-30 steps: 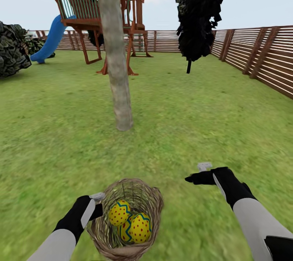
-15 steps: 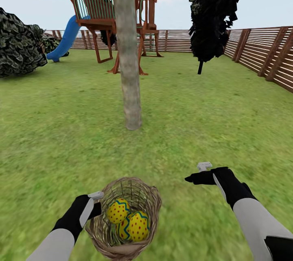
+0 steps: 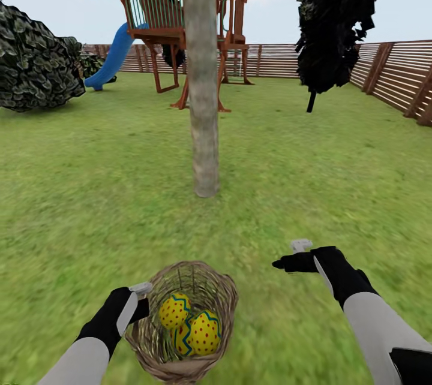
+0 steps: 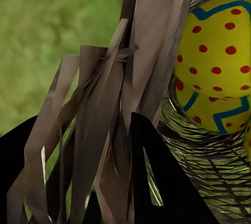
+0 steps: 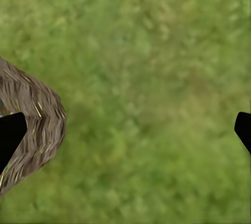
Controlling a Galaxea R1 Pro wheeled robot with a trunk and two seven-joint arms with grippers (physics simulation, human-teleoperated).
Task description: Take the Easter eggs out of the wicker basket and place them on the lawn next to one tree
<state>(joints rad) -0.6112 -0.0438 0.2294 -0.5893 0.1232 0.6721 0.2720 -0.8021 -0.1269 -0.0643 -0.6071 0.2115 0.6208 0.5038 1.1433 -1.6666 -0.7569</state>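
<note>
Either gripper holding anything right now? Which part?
The left gripper is shut on the wicker basket, pinching the rim wall at its left side; the eggs sit inside. The right gripper is open over the lawn, holding nothing.

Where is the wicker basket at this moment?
In the head view the wicker basket sits low and centre, held at its rim by the left gripper, eggs inside, with the grey tree trunk ahead.
</note>
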